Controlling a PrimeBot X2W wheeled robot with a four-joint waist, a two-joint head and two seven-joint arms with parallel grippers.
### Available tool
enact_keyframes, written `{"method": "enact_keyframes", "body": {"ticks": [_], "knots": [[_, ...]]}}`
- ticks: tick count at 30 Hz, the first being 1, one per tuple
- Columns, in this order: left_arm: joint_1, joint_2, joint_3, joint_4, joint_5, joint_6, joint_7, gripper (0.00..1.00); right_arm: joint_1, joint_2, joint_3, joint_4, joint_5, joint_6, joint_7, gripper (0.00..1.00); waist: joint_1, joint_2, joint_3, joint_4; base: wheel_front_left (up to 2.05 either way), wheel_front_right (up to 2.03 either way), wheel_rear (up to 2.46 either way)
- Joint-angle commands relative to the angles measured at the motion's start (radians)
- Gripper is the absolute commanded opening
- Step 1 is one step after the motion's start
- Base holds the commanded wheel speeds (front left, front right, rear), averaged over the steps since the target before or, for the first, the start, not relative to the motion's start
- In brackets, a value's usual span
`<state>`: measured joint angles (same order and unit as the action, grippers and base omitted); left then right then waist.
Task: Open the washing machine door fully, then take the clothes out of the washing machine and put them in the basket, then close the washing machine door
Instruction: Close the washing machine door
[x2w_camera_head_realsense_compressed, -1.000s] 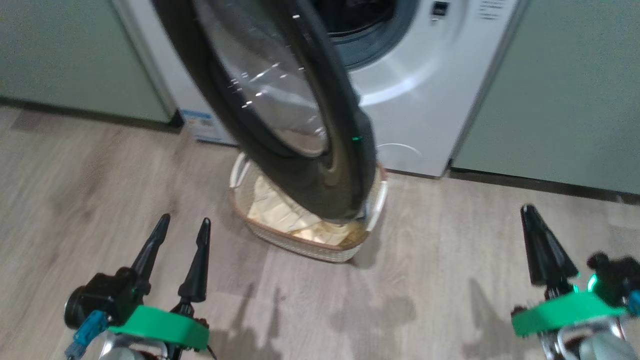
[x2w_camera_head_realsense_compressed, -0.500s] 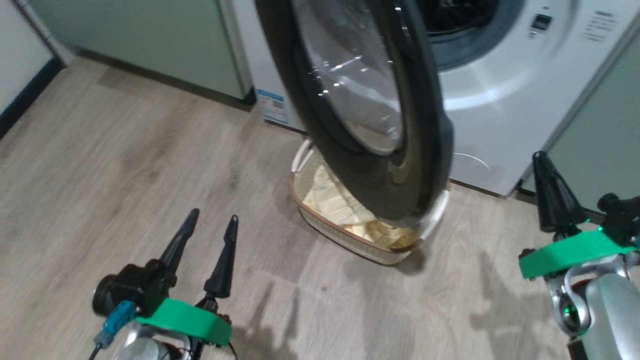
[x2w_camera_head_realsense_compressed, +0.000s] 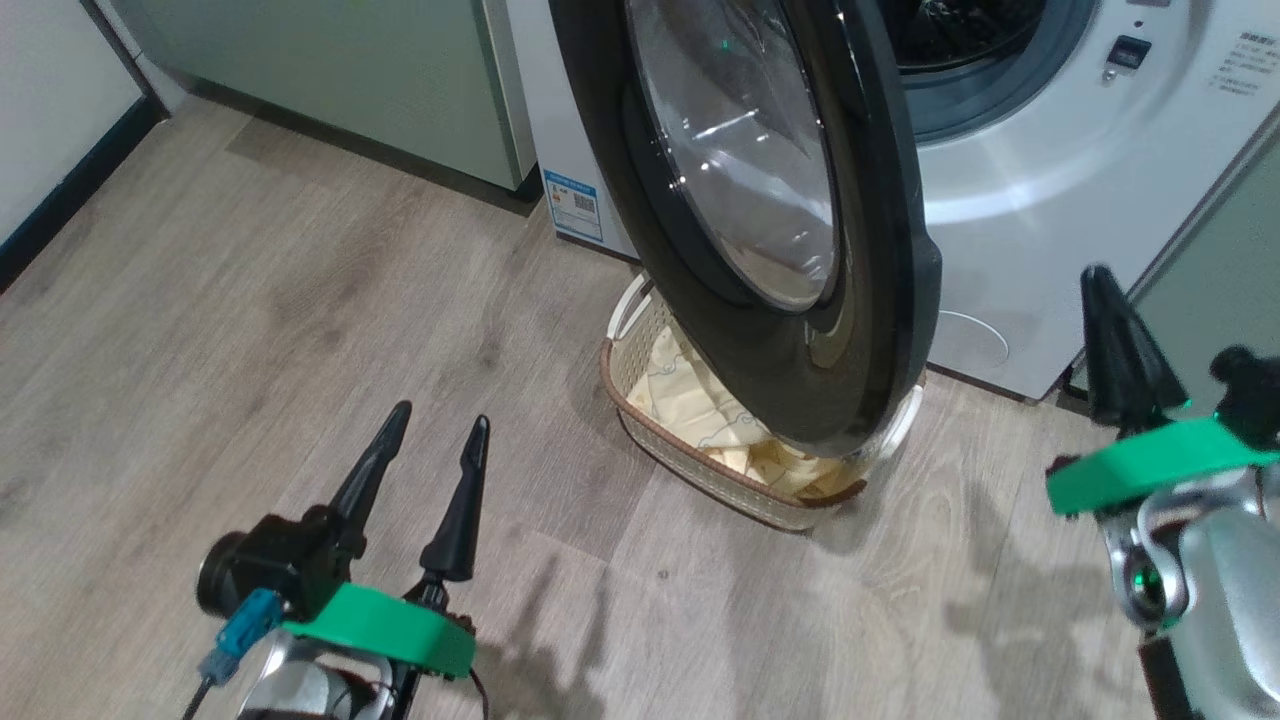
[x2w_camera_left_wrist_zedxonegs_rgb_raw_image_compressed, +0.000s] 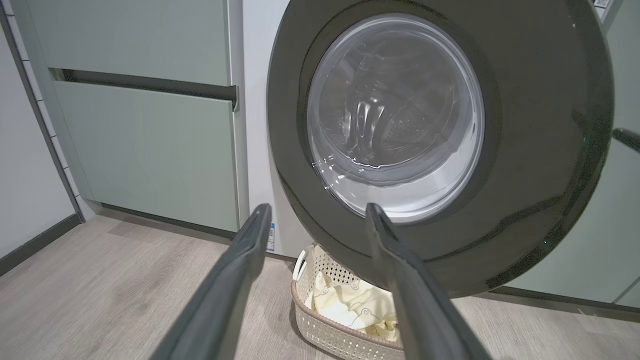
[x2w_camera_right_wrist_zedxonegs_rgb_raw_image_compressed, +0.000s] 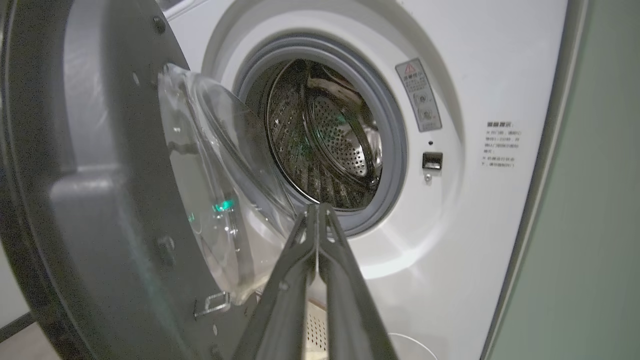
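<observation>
While the washing machine door (x2w_camera_head_realsense_compressed: 900, 300) is hanging open above the basket (x2w_camera_head_realsense_compressed: 660, 448), the clothes (x2w_camera_head_realsense_compressed: 700, 412) are lying in that basket. The left gripper (x2w_camera_head_realsense_compressed: 440, 416) is hovering spread and empty; the right gripper (x2w_camera_head_realsense_compressed: 1098, 278) is sitting clenched on nothing

Floor (x2w_camera_head_realsense_compressed: 250, 300): grey-brown wood-look planks, with soft dark shadows on the near part. Basket (x2w_camera_head_realsense_compressed: 668, 452) sits directly on the floor, just in front of the washing machine (x2w_camera_head_realsense_compressed: 1010, 230), set at an angle to the machine's front. One white loop handle faces the machine's left corner. Washing machine stands on the floor between sage-green cabinets (x2w_camera_head_realsense_compressed: 330, 70). A dark plinth strip (x2w_camera_head_realsense_compressed: 380, 155) runs where the cabinets meet the floor. Black baseboard (x2w_camera_head_realsense_compressed: 70, 190) edges the floor along the white wall at far left.
</observation>
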<state>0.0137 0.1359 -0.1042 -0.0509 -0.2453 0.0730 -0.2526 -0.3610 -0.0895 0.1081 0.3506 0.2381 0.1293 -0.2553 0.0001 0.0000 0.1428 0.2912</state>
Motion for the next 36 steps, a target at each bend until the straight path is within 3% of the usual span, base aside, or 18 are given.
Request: {"method": "enact_keyframes", "body": {"ticks": [1,4,9,13,17,21,25,36], "knots": [[-0.049,-0.002,0.034,-0.031,0.012,-0.001,-0.009,1.00,-0.067,0.006,0.024,-0.051,0.007,0.001,-0.006,0.00,-0.0001,0.0000,0.001,-0.002,0.00,0.00,0.00],[-0.049,-0.005,0.036,-0.030,0.014,-0.003,-0.009,1.00,-0.087,0.008,0.025,-0.092,0.007,0.001,-0.006,0.00,-0.0001,0.0000,0.001,-0.003,0.00,0.00,0.00],[-0.049,-0.008,0.039,-0.028,0.022,-0.008,-0.009,1.00,-0.126,0.018,0.041,-0.268,-0.001,0.001,-0.006,0.00,-0.0001,0.0000,-0.004,-0.005,0.00,0.00,0.00],[-0.045,-0.011,0.045,-0.030,0.027,-0.009,-0.009,1.00,-0.139,0.023,0.108,-0.418,-0.007,0.001,-0.006,0.00,-0.0001,0.0000,-0.012,-0.007,0.00,0.00,0.00],[-0.038,-0.012,0.048,-0.031,0.032,-0.012,-0.009,1.00,-0.120,0.024,0.208,-0.479,-0.002,0.001,-0.006,0.00,-0.0001,0.0000,-0.022,-0.008,0.00,0.00,0.00],[-0.029,-0.010,0.051,-0.028,0.042,-0.011,-0.009,1.00,-0.077,0.003,0.346,-0.433,0.037,0.001,0.026,0.00,-0.0001,0.0000,-0.030,-0.007,0.00,0.00,0.00],[-0.025,-0.011,0.051,-0.028,0.046,-0.010,-0.009,1.00,-0.054,-0.010,0.418,-0.377,0.068,0.001,0.057,0.00,-0.0001,0.0000,-0.032,-0.005,0.00,0.00,0.00],[-0.022,-0.015,0.043,-0.028,0.060,-0.007,-0.009,1.00,-0.076,-0.026,0.510,-0.178,0.129,0.001,0.037,0.00,-0.0001,0.0000,-0.032,-0.004,0.00,0.00,0.00]]}}
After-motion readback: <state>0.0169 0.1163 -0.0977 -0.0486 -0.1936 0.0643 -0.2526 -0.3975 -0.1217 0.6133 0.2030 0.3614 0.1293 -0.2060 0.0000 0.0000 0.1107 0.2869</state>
